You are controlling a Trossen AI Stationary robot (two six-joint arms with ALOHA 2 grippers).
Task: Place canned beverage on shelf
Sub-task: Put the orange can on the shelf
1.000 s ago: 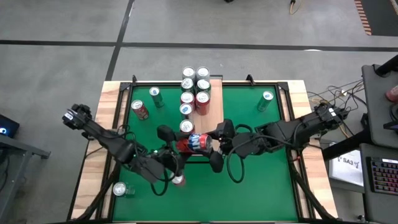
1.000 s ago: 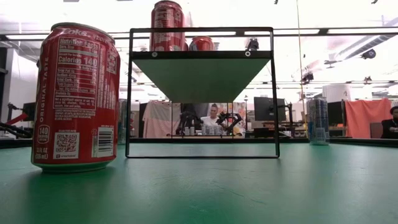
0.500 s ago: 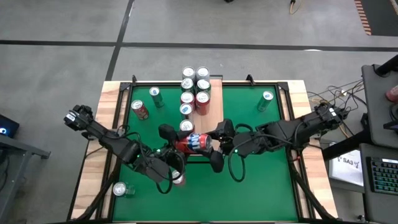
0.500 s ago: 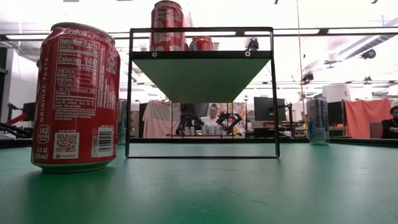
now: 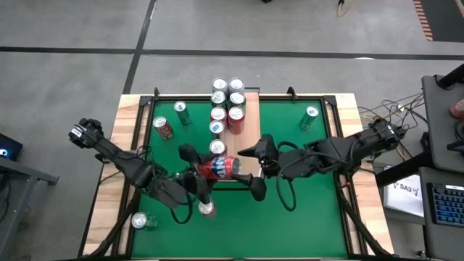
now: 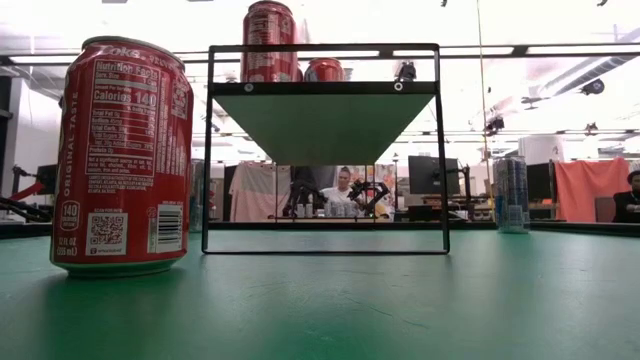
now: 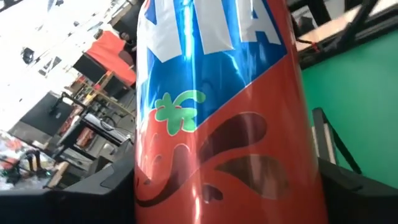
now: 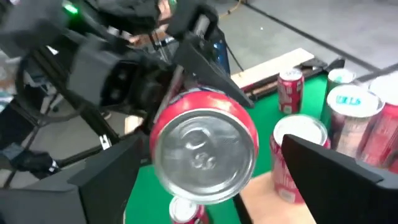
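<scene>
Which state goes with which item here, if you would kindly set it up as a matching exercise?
Items:
1. blue-red can
2. right end effector
3. shelf

States:
A. open
B. carries upright cans
C. held sideways in the left end effector

Pairs: 1-C, 2-A, 3-B

Red-and-blue can, lying on its side above the near end of the shelf. Shelf: long pale wooden board on a dark frame, bearing upright cans at its far left.
</scene>
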